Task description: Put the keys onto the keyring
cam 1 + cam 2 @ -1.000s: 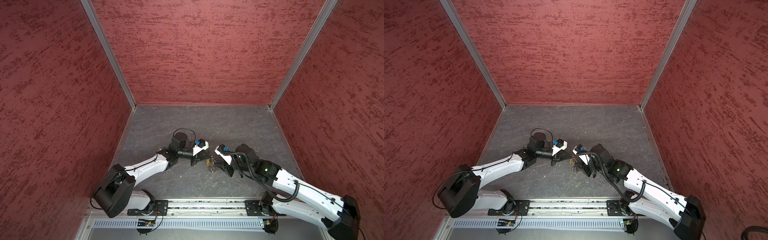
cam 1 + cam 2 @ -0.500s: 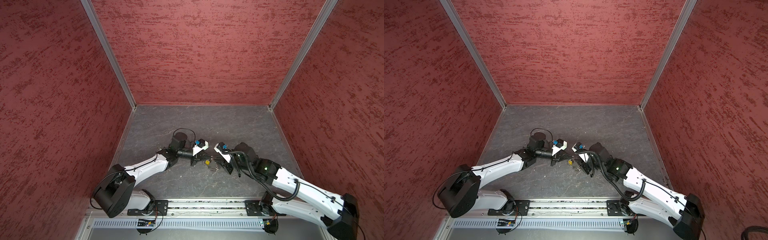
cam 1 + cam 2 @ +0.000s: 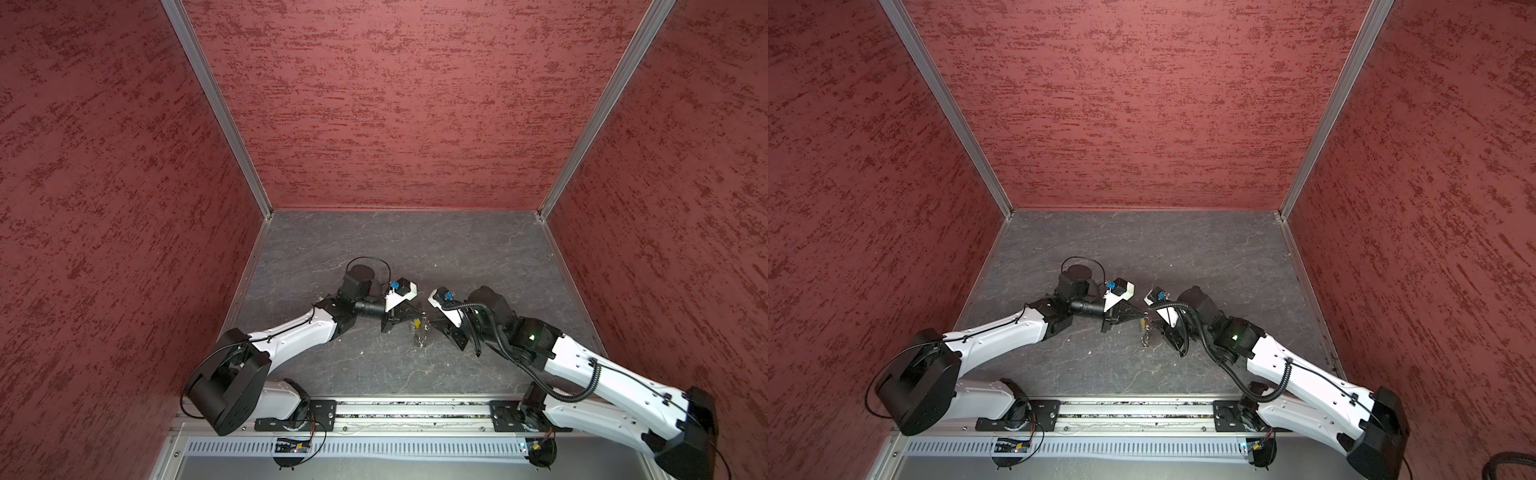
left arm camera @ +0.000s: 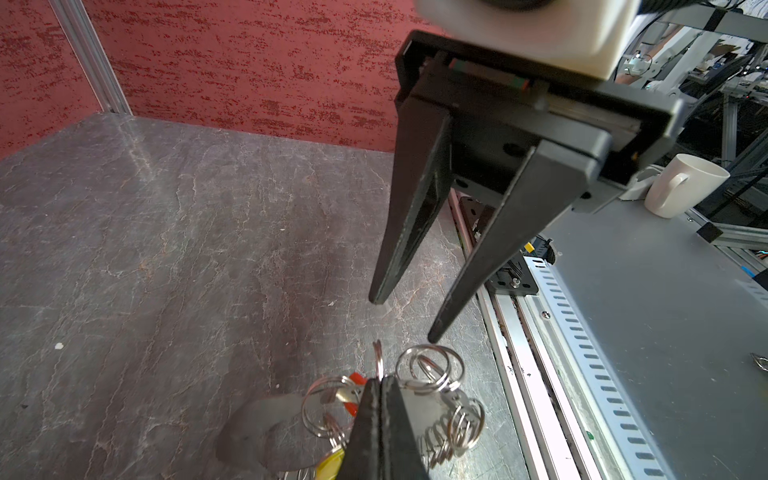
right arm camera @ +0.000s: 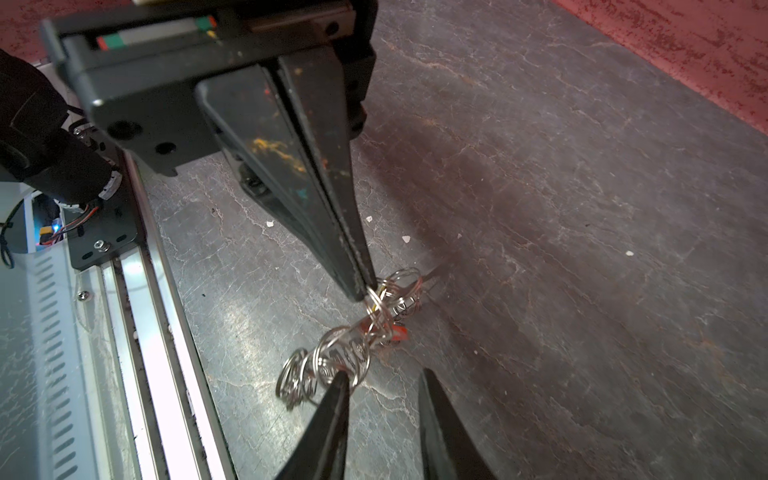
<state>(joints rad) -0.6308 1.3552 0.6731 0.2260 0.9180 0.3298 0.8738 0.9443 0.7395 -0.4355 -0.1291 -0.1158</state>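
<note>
The left gripper (image 5: 366,291) is shown with its jaws pressed fully together, and one ring of the keyring (image 5: 332,361) is pinched at their very tips. The rest of the silver chain of rings is let hang below that pinch. This is probably done so that the chain is held steady and offered to the other arm.

The right gripper (image 4: 405,318) is held just beside the chain with its jaws partly apart, and nothing is gripped between them. One finger (image 5: 332,403) is seen close against the lower rings, but contact cannot be confirmed.

A red key (image 5: 400,332) and a yellow key (image 4: 330,461) are seen tangled among the rings and are judged to be threaded on already. The green key cannot be made out. Whether the chain's lower end is rested on the grey table (image 3: 374,249) cannot be told.

In both top views the two arms are brought together near the table's middle, with the bundle between them. A white mug (image 4: 681,185) is seen outside the work area.
</note>
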